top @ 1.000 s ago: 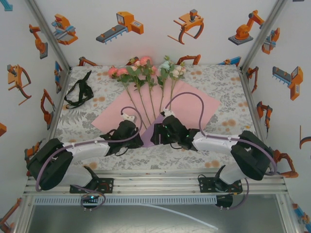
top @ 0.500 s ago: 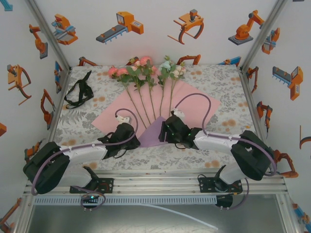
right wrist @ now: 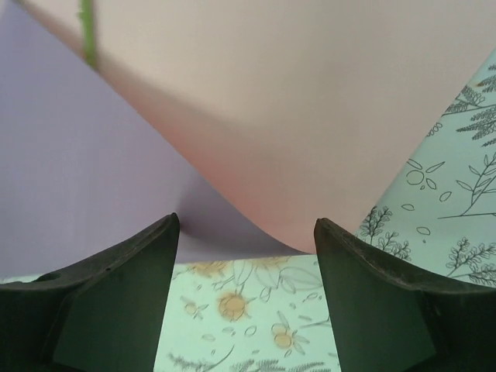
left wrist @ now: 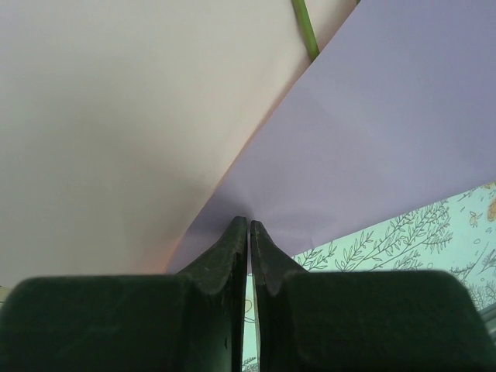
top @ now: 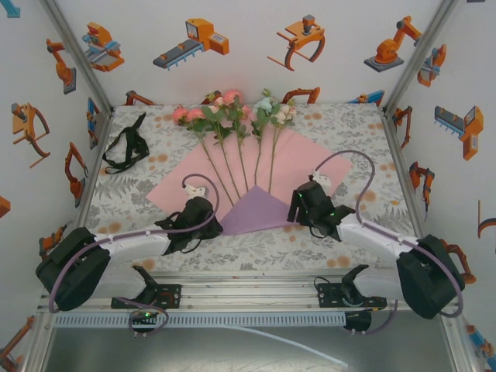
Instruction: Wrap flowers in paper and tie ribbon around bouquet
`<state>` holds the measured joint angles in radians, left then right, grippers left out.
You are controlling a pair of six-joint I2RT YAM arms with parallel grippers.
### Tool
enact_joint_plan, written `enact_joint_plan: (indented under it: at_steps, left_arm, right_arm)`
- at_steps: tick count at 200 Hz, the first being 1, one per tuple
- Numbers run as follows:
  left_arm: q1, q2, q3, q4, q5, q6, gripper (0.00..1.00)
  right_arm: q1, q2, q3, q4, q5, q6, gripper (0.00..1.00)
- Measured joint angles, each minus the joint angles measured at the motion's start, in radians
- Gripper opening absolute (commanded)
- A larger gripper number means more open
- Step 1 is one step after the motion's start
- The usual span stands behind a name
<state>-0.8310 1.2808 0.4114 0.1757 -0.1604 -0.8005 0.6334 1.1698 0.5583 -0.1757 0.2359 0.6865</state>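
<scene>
Though barely begun, looks like the wrapping step: paper (top: 310, 159) pink face up mid-table, near corner turned lilac over the stalk ends of the flowers (top: 225, 112), ribbon (top: 124, 147) untouched far left. Next calls for rolling one side across the stalks; left gripper (left wrist: 249, 225) clenched at the crease's left end, right gripper (right wrist: 246, 232) splayed wide, holding nothing. From the left wrist, tips meeting right at the crease, though cannot tell whether paper sits between; from above, the whole fan of stems.

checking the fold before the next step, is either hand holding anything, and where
Left hand pinches the paper at the end of its fold crease; right hand is open, holding nothing.
</scene>
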Motion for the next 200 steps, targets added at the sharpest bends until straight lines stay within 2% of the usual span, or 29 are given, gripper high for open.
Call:
enact_joint_plan:
  at_steps: [21, 40, 62, 77, 97, 133, 170, 200]
  left_arm:
    - [0.0, 0.002, 0.0, 0.004, 0.0, 0.0, 0.14]
    - [0.0, 0.005, 0.0, 0.007, 0.0, 0.0, 0.14]
    - [0.0, 0.008, 0.0, 0.014, 0.0, 0.0, 0.14]
    - [0.0, 0.008, 0.0, 0.014, 0.0, 0.0, 0.13]
    - [0.0, 0.007, 0.0, 0.013, -0.002, 0.0, 0.13]
    - [0.0, -0.003, -0.006, 0.011, -0.007, 0.0, 0.13]
    - [0.0, -0.022, -0.019, 0.003, -0.02, -0.006, 0.13]
    - [0.0, -0.038, -0.029, -0.002, -0.026, -0.01, 0.13]
  right_arm:
    - [0.134, -0.066, 0.043, -0.013, 0.032, -0.026, 0.63]
    - [0.257, -0.054, 0.092, 0.009, 0.047, -0.011, 0.56]
    - [0.362, 0.058, 0.141, 0.091, 0.033, 0.031, 0.43]
    - [0.404, 0.175, 0.181, 0.131, 0.01, 0.059, 0.42]
    - [0.422, 0.279, 0.213, 0.154, -0.01, 0.085, 0.52]
    - [0.422, 0.294, 0.21, 0.186, -0.016, 0.115, 0.45]
    - [0.41, 0.293, 0.167, 0.192, -0.006, 0.164, 0.47]
    - [0.328, 0.293, 0.106, 0.188, -0.009, 0.166, 0.49]
